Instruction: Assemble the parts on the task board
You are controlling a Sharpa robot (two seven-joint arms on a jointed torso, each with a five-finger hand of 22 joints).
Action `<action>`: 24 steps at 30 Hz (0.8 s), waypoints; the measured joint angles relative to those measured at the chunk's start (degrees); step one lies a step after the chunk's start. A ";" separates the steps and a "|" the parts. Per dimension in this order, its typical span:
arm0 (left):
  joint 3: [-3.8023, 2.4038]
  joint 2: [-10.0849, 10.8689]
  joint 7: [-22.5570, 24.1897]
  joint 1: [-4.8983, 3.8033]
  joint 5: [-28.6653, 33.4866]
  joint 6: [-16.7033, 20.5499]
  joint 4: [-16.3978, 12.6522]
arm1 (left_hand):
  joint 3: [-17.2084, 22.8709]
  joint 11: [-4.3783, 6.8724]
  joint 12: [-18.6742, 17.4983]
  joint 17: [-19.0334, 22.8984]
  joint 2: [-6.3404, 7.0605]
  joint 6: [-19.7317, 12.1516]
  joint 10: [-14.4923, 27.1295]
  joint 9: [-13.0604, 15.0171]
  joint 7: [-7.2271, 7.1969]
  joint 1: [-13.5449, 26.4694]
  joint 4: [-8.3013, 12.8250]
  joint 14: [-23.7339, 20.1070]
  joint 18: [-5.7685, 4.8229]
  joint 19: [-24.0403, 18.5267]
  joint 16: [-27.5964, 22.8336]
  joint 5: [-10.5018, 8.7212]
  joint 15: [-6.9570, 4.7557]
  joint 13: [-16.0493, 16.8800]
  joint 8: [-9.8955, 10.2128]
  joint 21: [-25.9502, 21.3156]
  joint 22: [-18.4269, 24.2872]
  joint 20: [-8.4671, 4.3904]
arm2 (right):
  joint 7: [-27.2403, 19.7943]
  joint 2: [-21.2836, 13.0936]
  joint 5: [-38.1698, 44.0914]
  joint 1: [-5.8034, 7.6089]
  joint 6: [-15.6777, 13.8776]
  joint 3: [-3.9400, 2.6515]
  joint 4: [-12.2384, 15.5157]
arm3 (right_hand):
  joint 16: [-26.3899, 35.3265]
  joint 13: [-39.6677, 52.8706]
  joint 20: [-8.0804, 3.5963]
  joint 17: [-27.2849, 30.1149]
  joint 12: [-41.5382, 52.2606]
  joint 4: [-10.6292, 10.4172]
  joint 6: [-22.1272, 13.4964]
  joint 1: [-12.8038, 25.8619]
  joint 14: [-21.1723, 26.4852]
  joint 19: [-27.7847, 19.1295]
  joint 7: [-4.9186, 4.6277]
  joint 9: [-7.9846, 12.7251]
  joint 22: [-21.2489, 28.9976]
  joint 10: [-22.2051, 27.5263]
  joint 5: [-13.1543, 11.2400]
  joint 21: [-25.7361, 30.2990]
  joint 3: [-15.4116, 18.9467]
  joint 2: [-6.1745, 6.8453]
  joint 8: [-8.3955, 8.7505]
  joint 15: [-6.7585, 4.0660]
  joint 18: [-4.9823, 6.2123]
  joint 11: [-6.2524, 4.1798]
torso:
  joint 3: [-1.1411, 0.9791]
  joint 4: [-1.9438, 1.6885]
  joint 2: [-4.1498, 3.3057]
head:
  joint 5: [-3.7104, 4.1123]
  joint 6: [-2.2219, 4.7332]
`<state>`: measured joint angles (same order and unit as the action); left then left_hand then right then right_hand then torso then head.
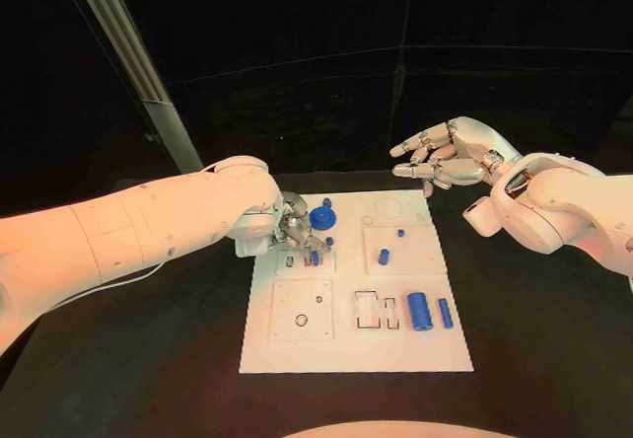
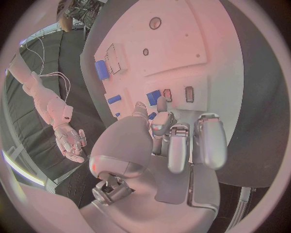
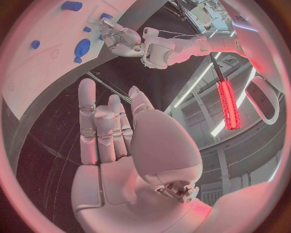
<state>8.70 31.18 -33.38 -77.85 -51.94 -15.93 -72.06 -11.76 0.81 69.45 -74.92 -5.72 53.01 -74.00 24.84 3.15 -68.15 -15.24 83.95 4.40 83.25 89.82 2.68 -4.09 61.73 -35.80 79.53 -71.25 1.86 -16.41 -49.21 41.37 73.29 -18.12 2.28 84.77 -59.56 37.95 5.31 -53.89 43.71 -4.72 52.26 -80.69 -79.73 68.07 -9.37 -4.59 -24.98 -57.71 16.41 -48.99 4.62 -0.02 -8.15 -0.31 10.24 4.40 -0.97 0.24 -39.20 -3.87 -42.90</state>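
On the task board (image 1: pixel 355 350), two blue cylinders (image 1: pixel 430 311) lie near-right. Farther left, the left hand (image 1: pixel 294 228) holds fingertips above small blue parts (image 1: pixel 322 217) — whether it grips one, I cannot tell. Beyond the far-right corner, the right hand (image 1: pixel 448 156) hovers — fingers apart, empty.

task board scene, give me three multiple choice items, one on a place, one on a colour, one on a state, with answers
1. Where is the left robot hand?
A. over the task board's far left part
B. off the table
C. at the board's near edge

2. What colour are the two cylinders at the board's near right?
A. red
B. blue
C. green

3. What is the right robot hand doing?
A. gripping a cylinder
B. pressing on the board
C. holding nothing, raised beyond the board's far right corner

Answers: 1 A, its fingers are above the far-left parts; 2 B, both show blue; 3 C, its palm is bare.
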 measured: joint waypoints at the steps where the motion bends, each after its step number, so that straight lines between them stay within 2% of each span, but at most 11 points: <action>1: 0.01 -0.03 0.00 0.01 0.00 0.00 0.04 | 0.00 -0.01 0.00 0.00 0.00 0.00 0.01 0.02 0.00 0.00 0.00 0.00 0.00 0.00 0.00 0.00 0.00 0.00 0.00 0.00 0.00 0.00 | 0.00 0.03 0.00 0.00 0.00 0.00 -0.02 | 0.00 0.00 0.00 0.00 0.00 0.00 0.00 0.00 0.00 0.00 0.00 0.00 0.00 0.00 0.00 0.00 0.00 0.00 0.00 0.00 0.00 0.00 | 0.00 0.00 0.01 | -0.01 -0.02; 24: 0.34 -0.46 -0.06 0.11 0.00 -0.38 0.01 | 1.19 -0.20 0.00 0.01 0.29 -0.62 0.20 1.00 0.21 -1.85 1.19 0.00 0.00 0.00 0.00 0.00 0.01 -0.09 -0.47 0.00 -0.02 0.00 | 0.01 0.56 0.02 0.00 0.03 0.00 -0.49 | 0.00 -0.13 0.21 0.12 0.00 0.00 0.00 0.00 0.40 -0.20 0.00 0.00 -0.06 0.20 0.23 0.00 0.00 0.00 0.00 0.00 0.00 -0.20 | -0.04 -0.02 0.00 | 0.07 -0.42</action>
<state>9.04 30.72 -33.44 -77.73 -51.94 -16.31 -72.05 -10.57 0.60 69.44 -74.91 -5.43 52.40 -73.79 25.84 3.36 -70.00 -14.05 83.94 4.40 83.25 89.82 2.68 -4.09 61.64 -36.27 79.53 -71.28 1.86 -16.40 -48.65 41.38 73.29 -18.09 2.28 84.28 -59.56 37.83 5.51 -53.77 43.71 -4.72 52.26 -80.69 -79.33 67.86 -9.37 -4.59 -25.03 -57.52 16.64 -48.99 4.62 -0.02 -8.15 -0.31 10.24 4.20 -1.02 0.21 -39.20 -3.80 -43.32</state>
